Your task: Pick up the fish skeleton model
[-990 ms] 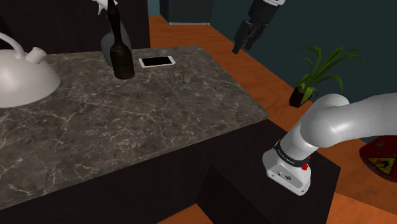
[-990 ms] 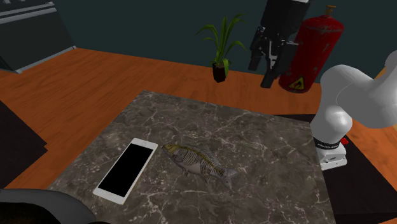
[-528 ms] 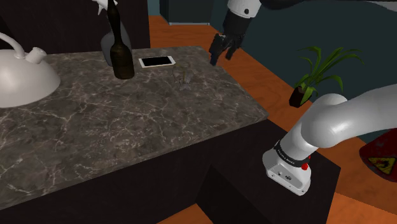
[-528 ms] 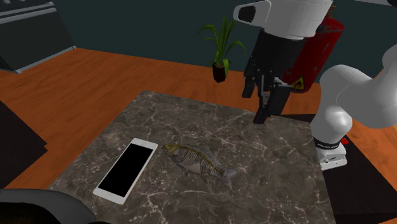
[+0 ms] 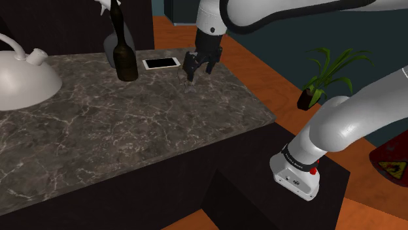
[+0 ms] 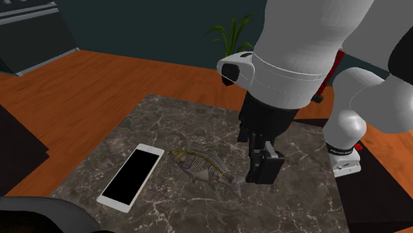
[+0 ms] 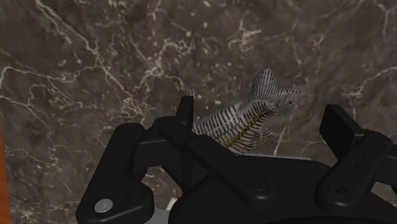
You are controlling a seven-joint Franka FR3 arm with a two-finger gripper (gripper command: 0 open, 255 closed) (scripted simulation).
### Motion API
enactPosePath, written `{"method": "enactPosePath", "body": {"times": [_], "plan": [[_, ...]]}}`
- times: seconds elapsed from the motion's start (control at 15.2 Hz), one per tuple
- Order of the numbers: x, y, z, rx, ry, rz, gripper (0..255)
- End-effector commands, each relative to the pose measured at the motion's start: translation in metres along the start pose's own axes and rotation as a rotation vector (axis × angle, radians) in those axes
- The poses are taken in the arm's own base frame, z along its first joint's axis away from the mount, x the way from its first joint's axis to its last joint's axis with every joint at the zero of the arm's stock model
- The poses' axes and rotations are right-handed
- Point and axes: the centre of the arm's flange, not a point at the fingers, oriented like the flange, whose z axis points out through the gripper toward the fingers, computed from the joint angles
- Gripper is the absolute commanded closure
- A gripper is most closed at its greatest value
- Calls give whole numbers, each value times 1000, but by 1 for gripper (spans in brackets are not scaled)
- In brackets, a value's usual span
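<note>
The fish skeleton model (image 6: pixel 204 167), grey-striped with a yellowish spine, lies flat on the dark marble countertop (image 6: pixel 179 122) beside a white phone. In the shoulder view it is a small grey shape (image 5: pixel 193 81) near the counter's far end. My black gripper (image 6: pixel 259 173) hangs low over the fish's tail end, pointing down. In the wrist view the gripper (image 7: pixel 261 121) is open. The striped tail (image 7: pixel 264 102) lies on the marble between the two fingers, which do not touch it. The palm hides the head end.
A white phone (image 5: pixel 161 63) lies just beyond the fish, also seen with its black screen (image 6: pixel 131 176). A dark bottle (image 5: pixel 124 55) and a white domed object (image 5: pixel 23 77) stand further along the counter. A potted plant (image 5: pixel 323 75) stands on the orange floor past the counter's edge.
The arm has swung in from above the floor beyond the counter's edge and come down over the countertop, ending just above the fish. The fish and phone have not moved.
</note>
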Motion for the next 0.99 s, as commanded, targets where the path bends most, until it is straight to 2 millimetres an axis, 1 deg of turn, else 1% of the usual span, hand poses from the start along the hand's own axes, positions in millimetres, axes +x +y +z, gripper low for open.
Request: {"method": "enactPosePath", "body": {"times": [0.0, 0.07, 0.53, 0.66, 0.73, 0.92], "plan": [[10, -24, 12, -7, -7, 5, 0], [12, -29, 15, -9, -9, 6, 0], [9, -29, 52, -9, -9, 6, 0], [8, -29, 55, -9, -9, 6, 0], [8, -29, 55, -9, -9, 6, 255], [8, -29, 55, -9, -9, 6, 255]]}}
